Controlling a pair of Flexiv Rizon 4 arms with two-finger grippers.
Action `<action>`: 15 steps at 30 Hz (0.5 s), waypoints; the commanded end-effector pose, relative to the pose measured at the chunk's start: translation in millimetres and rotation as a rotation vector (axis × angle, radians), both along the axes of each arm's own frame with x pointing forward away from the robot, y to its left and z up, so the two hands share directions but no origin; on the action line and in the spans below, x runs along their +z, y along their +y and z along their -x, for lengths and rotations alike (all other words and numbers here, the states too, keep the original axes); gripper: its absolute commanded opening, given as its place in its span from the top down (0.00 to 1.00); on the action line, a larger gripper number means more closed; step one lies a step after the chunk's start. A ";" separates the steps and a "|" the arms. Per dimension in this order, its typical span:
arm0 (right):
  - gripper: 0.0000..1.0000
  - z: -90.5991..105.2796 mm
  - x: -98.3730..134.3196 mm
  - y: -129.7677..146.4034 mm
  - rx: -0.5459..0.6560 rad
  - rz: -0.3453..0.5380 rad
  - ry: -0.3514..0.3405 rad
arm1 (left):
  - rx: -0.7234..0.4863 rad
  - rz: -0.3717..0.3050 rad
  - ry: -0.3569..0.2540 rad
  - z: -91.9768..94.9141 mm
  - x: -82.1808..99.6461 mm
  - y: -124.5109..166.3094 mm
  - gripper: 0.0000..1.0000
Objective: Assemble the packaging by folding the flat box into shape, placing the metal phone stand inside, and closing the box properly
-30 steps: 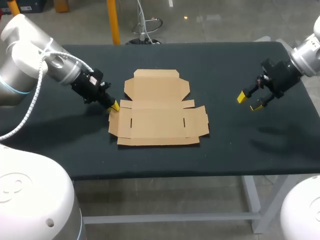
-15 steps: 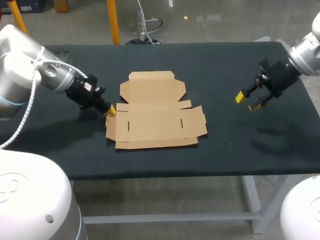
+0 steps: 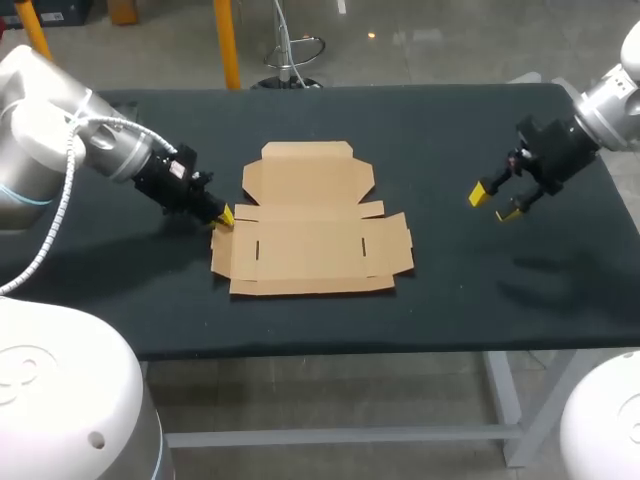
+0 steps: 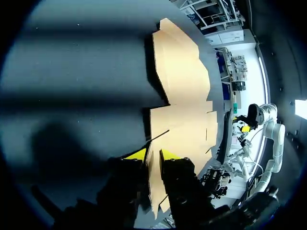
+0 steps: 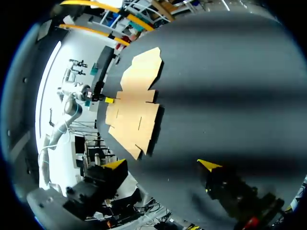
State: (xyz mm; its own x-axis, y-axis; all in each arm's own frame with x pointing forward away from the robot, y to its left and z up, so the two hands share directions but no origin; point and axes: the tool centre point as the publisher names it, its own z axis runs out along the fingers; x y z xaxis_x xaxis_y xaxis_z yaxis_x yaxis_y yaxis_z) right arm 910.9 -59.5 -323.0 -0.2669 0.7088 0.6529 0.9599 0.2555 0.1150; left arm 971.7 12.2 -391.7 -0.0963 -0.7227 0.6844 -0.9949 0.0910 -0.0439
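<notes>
Left gripper (image 3: pixel 224 216): I am opening it to let go of the outer edge of the left side flap of the flat box (image 3: pixel 310 235). In the left wrist view the two yellow tips (image 4: pixel 152 154) sit close together with the cardboard edge running between them.
Right gripper (image 3: pixel 496 203): fingers spread wide and holding nothing. It hangs above bare tabletop, well apart from the box; the right wrist view (image 5: pixel 162 165) shows only dark cloth between the tips.
Box look: plain tan cardboard, unfolded and lying flat (image 4: pixel 184 105). It has a wide main panel with two short slits, small flaps at each side, and a narrower lid panel with clipped corners.
Box position: near the middle of the table (image 3: pixel 450 290), a little toward my left arm.
Box direction: the lid panel points to the far edge and the wide panel lies nearer me. The long axis of the wide panel runs left to right, about parallel to the near edge.
Edges and room: dark tabletop shows on every side of the box (image 5: pixel 136 103). The broadest open stretch lies between it and my right gripper; the strip along the near edge is narrower.
</notes>
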 end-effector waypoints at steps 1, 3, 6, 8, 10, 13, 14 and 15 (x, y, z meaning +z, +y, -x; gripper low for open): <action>0.00 -1.3 1.4 0.3 -0.002 -0.001 -0.001 | 0.016 -0.019 -0.026 -1.8 13.3 5.7 0.00; 0.00 -4.2 2.6 0.2 -0.004 0.000 -0.005 | 0.036 -0.037 -0.053 -2.8 23.5 10.3 0.00; 0.00 -10.8 5.0 -0.3 -0.006 -0.012 -0.020 | 0.072 -0.062 -0.092 -4.5 39.9 18.8 0.00; 0.00 -16.8 6.4 0.5 -0.002 -0.024 -0.027 | 0.102 -0.076 -0.112 -5.7 50.4 24.7 0.00; 0.00 -23.4 7.8 3.4 0.007 -0.030 -0.034 | 0.127 -0.102 -0.126 -6.8 58.8 29.2 0.00; 0.00 -37.5 8.6 10.1 0.025 -0.032 -0.044 | 0.152 -0.137 -0.137 -8.5 68.8 33.1 0.00; 0.00 -41.7 8.4 13.7 0.035 -0.034 -0.049 | 0.159 -0.146 -0.137 -9.3 72.2 34.1 0.00; 0.00 -44.1 8.2 15.3 0.041 -0.037 -0.051 | 0.163 -0.151 -0.137 -9.6 73.7 34.6 0.00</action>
State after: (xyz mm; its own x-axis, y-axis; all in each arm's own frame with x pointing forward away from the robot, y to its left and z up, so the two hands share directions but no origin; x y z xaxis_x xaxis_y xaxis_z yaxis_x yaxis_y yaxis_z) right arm 940.0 -49.0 -311.3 -0.3261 0.6834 0.6532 0.9446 0.2629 0.1964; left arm 993.5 44.8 -333.9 -0.0675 -0.7929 0.6055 -0.9886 -0.0289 -0.1481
